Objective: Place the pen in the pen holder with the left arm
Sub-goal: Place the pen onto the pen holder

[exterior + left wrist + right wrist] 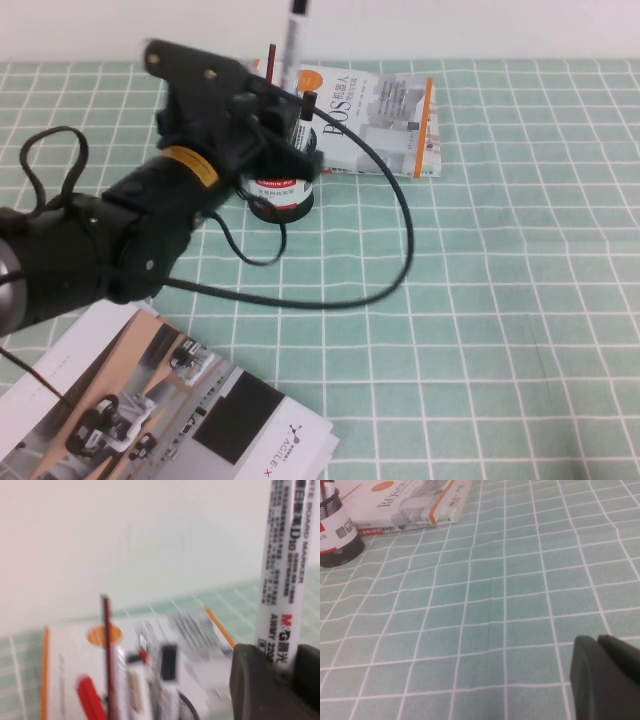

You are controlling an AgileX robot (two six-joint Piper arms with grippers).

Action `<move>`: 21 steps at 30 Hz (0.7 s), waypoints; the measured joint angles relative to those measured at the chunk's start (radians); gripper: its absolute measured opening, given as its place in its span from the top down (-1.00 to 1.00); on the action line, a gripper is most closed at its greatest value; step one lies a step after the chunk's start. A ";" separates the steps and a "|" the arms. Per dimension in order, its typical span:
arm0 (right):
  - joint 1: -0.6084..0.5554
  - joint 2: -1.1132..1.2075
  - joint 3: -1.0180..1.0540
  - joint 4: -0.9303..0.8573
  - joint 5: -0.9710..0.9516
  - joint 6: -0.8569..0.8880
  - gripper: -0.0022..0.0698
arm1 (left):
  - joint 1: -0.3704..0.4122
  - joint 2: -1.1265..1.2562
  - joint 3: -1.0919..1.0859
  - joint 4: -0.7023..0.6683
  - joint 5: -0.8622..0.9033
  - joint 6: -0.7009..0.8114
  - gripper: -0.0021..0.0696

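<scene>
My left gripper [290,100] is shut on the pen [294,50], a white marker with black print, and holds it upright. It hovers right over the pen holder [281,190], a black mesh cup with a white label band. The pen's lower end is hidden behind the gripper, so I cannot tell whether it is inside the cup. In the left wrist view the pen [282,570] rises from between the fingers of the left gripper [278,656]. The right gripper [606,652] is shut and empty, low over the cloth, far from the pen holder [336,536].
A thin dark red pencil [106,645] and a red pen [89,697] stand in the holder. A book [385,115] lies just behind it. An open magazine [170,410] lies at the front left. A black cable [405,235] loops across the green checked cloth.
</scene>
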 joint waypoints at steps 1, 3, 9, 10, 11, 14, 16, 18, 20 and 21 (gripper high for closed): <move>0.000 0.000 0.000 0.000 0.000 0.000 1.00 | 0.009 0.005 0.002 0.000 -0.030 -0.006 0.63; 0.000 0.000 0.000 0.000 0.000 0.000 1.00 | 0.032 0.028 0.003 0.000 -0.111 -0.026 0.63; 0.000 0.000 0.000 0.000 0.000 0.000 1.00 | 0.091 0.149 0.003 0.016 -0.304 -0.157 0.63; 0.000 0.000 0.000 0.000 0.000 0.000 1.00 | 0.098 0.168 0.003 0.020 -0.320 -0.177 0.63; 0.000 0.000 0.000 0.000 0.000 0.000 1.00 | 0.106 0.190 0.003 0.024 -0.338 -0.196 0.63; 0.000 0.000 0.000 0.000 0.000 0.000 1.00 | 0.126 0.254 -0.022 0.038 -0.351 -0.241 0.63; 0.000 0.000 0.000 0.000 0.000 0.000 1.00 | 0.135 0.287 -0.045 0.055 -0.355 -0.262 0.63; 0.000 0.000 0.000 0.000 0.000 0.000 1.00 | 0.140 0.317 -0.072 0.067 -0.355 -0.271 0.63; 0.000 0.000 0.000 0.000 0.000 0.000 1.00 | 0.140 0.337 -0.091 0.077 -0.360 -0.275 0.63; 0.000 0.000 0.000 0.000 0.000 0.000 1.00 | 0.140 0.347 -0.100 0.078 -0.365 -0.275 0.63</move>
